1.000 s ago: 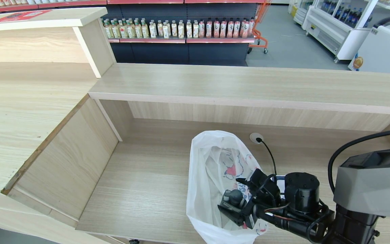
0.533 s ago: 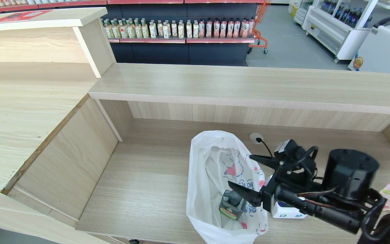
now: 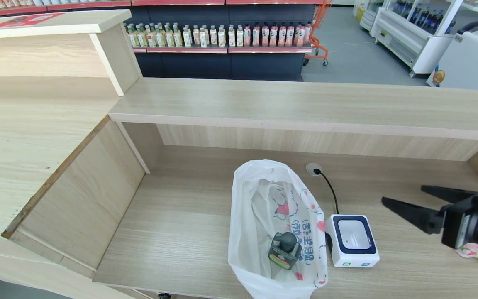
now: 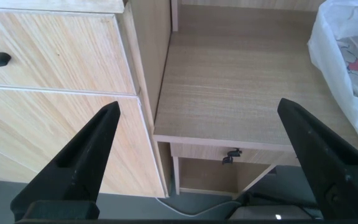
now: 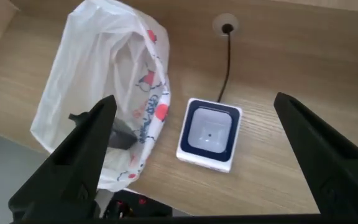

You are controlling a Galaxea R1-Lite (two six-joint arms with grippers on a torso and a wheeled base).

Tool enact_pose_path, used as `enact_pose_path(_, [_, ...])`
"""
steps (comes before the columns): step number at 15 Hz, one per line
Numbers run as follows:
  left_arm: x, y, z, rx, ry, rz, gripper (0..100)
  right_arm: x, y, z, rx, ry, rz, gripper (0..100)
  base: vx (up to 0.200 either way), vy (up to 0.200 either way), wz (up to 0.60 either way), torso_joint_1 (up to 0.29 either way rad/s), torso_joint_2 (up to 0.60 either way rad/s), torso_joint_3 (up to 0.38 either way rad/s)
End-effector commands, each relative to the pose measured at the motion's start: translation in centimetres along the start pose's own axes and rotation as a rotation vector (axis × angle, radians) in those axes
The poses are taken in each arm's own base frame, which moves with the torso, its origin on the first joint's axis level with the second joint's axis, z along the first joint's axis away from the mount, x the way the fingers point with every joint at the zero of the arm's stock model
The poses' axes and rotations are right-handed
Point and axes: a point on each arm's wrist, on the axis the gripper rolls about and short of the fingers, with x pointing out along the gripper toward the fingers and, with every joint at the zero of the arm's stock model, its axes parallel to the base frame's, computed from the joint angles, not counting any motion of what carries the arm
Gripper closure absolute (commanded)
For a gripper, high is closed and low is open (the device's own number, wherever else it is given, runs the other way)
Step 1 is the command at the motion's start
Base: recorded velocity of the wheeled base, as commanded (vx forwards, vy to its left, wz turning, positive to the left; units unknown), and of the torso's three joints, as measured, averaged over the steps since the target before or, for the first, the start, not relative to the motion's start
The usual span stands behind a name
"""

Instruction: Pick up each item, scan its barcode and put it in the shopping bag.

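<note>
One tabletop (image 3: pixel 181 232), light wood, recessed. It is walled on the far side by one raised ledge (image 3: pixel 305 104) and on the robot's left by one slanted side panel (image 3: pixel 85 199); the near edge is open. The left half of the tabletop is bare wood from the panel to the bag, which is the widest open room.

One shopping bag (image 3: pixel 259 187), white plastic with pink and blue print. It stands upright mid-tabletop with its mouth open, and its base sits at the near edge.

Two tools:
- The right tool (image 3: pixel 403 194) has its fingers spread wide and holds nothing. It hangs over the right end of the tabletop, well apart from the bag and to the right of the scanner.
- The left tool (image 4: pixel 199 104) is also spread wide and holds nothing. It is off the tabletop's near-left corner, in front of the drawer fronts (image 4: pixel 55 62).

One scanner (image 3: pixel 353 241), a white box with a dark-framed window facing up. It sits just beside the bag on its right, close to the near edge.

One floral packet (image 3: pixel 477 251), pink and yellow, lies at the far right of the tabletop, partly hidden under the right tool's body.

One dark-capped bottle (image 3: pixel 284 249) lies tilted inside the bag, low down near its bottom.

One black cable (image 3: pixel 331 189) runs from the scanner to one cable hole (image 3: pixel 314 168) by the back wall, passing just right of the bag.
</note>
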Motion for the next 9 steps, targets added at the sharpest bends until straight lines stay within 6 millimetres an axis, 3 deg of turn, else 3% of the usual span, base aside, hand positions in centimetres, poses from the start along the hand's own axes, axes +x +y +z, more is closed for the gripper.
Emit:
enact_pose_path(1, [0.0, 0.0, 0.0, 0.003, 0.001, 0.0, 0, -2.2, -1.7, 0.0, 0.039, -0.041, -0.137, 0, 0.0, 0.0, 0.0, 0.0, 0.0, 0.0])
enact_pose_path(5, [0.0, 0.0, 0.0, 0.001, 0.001, 0.0, 0, -2.9, -1.9, -0.8, 0.046, -0.036, -0.164, 0, 0.0, 0.0, 0.0, 0.0, 0.0, 0.0])
enact_pose_path(9, [0.0, 0.0, 0.0, 0.004, 0.001, 0.002, 0, -3.4, -1.9, -1.4, 0.048, -0.036, -0.176, 0, -0.2, -0.2, 0.0, 0.007, 0.0, 0.005])
